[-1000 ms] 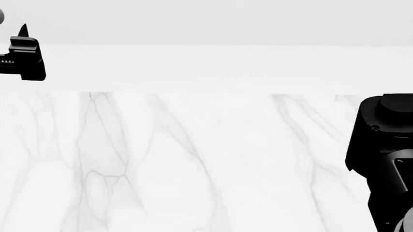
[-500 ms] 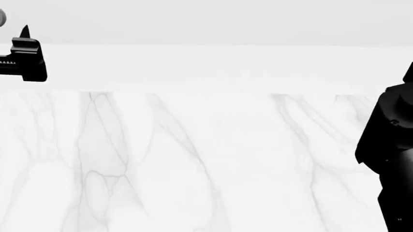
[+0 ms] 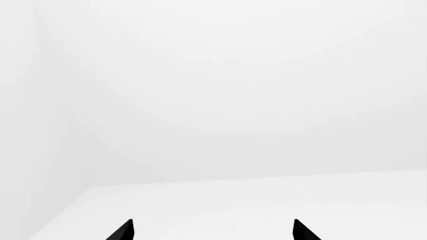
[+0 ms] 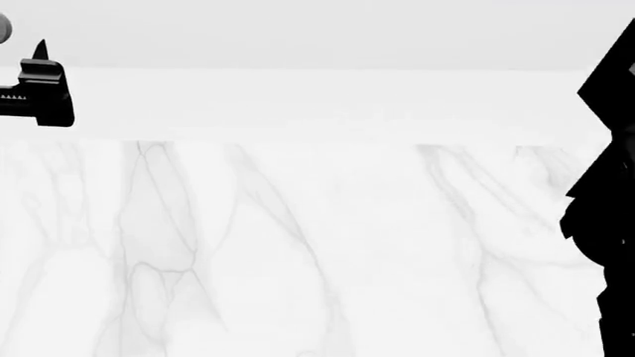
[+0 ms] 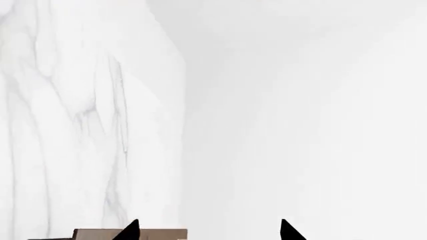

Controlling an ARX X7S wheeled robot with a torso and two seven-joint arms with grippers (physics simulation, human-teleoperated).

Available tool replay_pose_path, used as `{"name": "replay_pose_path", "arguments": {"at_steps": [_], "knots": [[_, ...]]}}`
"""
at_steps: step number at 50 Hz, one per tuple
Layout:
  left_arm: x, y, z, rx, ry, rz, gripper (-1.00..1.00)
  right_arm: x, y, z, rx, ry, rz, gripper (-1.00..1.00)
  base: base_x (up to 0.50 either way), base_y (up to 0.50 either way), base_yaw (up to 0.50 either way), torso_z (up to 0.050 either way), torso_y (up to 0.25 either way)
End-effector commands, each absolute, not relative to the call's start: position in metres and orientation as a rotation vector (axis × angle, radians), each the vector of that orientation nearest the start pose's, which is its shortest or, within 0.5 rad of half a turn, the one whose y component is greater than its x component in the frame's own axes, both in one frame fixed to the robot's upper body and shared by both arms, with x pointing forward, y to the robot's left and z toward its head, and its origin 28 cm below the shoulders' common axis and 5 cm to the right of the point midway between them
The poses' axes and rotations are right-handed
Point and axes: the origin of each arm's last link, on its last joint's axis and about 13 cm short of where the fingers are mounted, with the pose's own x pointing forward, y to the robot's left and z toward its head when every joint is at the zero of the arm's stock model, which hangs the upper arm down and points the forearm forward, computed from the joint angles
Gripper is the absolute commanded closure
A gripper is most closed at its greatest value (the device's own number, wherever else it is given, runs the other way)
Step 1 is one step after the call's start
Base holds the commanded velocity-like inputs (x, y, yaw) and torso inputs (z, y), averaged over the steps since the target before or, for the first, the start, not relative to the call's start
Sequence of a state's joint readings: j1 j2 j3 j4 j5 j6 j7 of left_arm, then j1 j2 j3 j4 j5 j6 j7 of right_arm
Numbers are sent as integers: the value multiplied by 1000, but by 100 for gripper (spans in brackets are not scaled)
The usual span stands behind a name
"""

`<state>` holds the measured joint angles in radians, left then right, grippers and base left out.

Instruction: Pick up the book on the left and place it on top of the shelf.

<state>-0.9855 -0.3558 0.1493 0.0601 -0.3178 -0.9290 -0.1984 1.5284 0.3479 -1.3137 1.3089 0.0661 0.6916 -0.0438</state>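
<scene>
White marble tabletop (image 4: 297, 253); plain white walls (image 3: 233, 90).

The marble table (image 4: 297, 253) spreads below and ahead of me, with the wall (image 4: 317, 33) behind its far edge. My left claw (image 4: 38, 89) hangs at the far left above that edge, and my right arm (image 4: 607, 186) stands at the right border.

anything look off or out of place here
Nothing is spilled or damaged. The odd part is that neither book nor shelf shows in the head view, only the bare marble surface. A brown edge, possibly the shelf, peeks beside the open right gripper. The left gripper is open and empty.
</scene>
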Motion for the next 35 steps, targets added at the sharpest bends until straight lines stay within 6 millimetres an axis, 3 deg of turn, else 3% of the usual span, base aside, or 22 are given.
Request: {"name": "replay_pose_path", "arguments": {"at_steps": [1,2,5,9,13,14,15,16,17,20,21,35], "knots": [[336,266,255,143,-80,130,-100,403,-261,244,-600,346,-254,-100,0,0,0,0,0],[336,266,255,143,-81,130,-100,405,-261,243,-525,254,-204,-100,0,0,0,0,0],[336,265,255,142,-82,127,-100,407,-258,239,-275,190,-47,-100,0,0,0,0,0],[337,264,255,145,-82,125,-100,407,-256,238,-162,155,22,-100,0,0,0,0,0],[337,263,256,143,-84,122,-100,409,-256,238,-160,106,55,-100,0,0,0,0,0],[338,262,256,144,-84,122,-100,403,-241,196,-63,225,-26,-100,0,0,0,0,0],[338,262,256,143,-84,121,-100,402,-183,154,-29,360,183,-100,0,0,0,0,0],[337,262,256,143,-85,120,-100,386,-188,137,-34,449,78,-100,0,0,0,0,0],[337,262,256,143,-86,120,-100,379,-189,149,-91,486,44,-100,0,0,0,0,0],[337,262,256,145,-84,119,-100,368,-172,223,-176,109,91,-100,0,0,0,0,0],[337,262,256,146,-85,119,-100,364,-170,231,-188,59,98,-100,0,0,0,0,0],[337,261,256,147,-84,118,-100,363,-168,226,-196,60,123,-100,0,0,0,1,0]]}}
